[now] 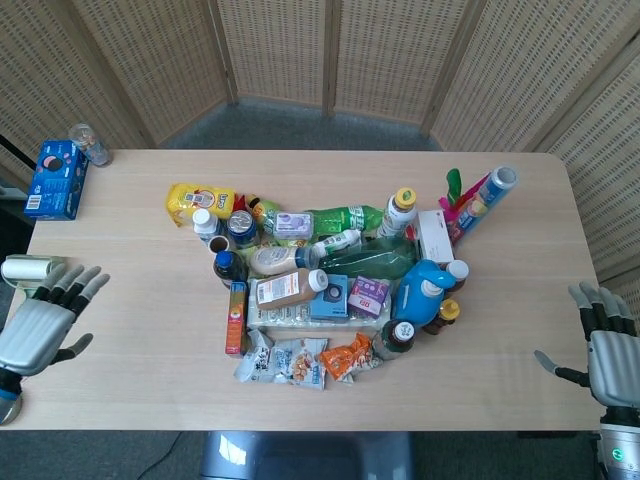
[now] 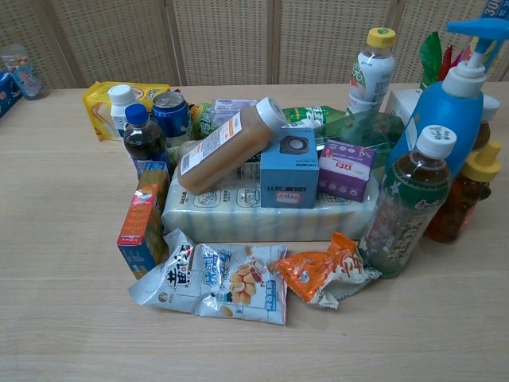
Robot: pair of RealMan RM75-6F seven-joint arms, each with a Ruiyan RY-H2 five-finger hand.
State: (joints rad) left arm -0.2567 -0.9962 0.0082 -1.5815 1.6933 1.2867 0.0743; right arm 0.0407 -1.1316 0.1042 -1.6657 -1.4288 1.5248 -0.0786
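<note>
My left hand [image 1: 42, 325] is open above the table's left edge, fingers spread, holding nothing; a white roll [image 1: 22, 268] lies just beyond it. My right hand [image 1: 607, 355] hangs open off the table's right edge, empty. Neither hand shows in the chest view. Between them sits a heap of groceries: a brown bottle with a white cap [image 1: 290, 288] [image 2: 227, 146], a blue box [image 1: 330, 296] [image 2: 289, 169], a purple box [image 1: 369, 295] [image 2: 345, 169], a blue pump bottle [image 1: 421, 291] [image 2: 451, 107], snack packets [image 1: 284, 361] [image 2: 215, 283] and an orange packet [image 1: 349, 355] [image 2: 326, 270].
A blue carton [image 1: 56, 179] and a clear cup [image 1: 88, 144] stand at the table's far left corner. A yellow bag [image 1: 199, 203], a tall orange-blue box [image 1: 235, 318] [image 2: 141, 229], a tea bottle [image 2: 406, 205] and a green bottle [image 1: 345, 219] ring the heap. Wicker screens [image 1: 330, 50] close the back.
</note>
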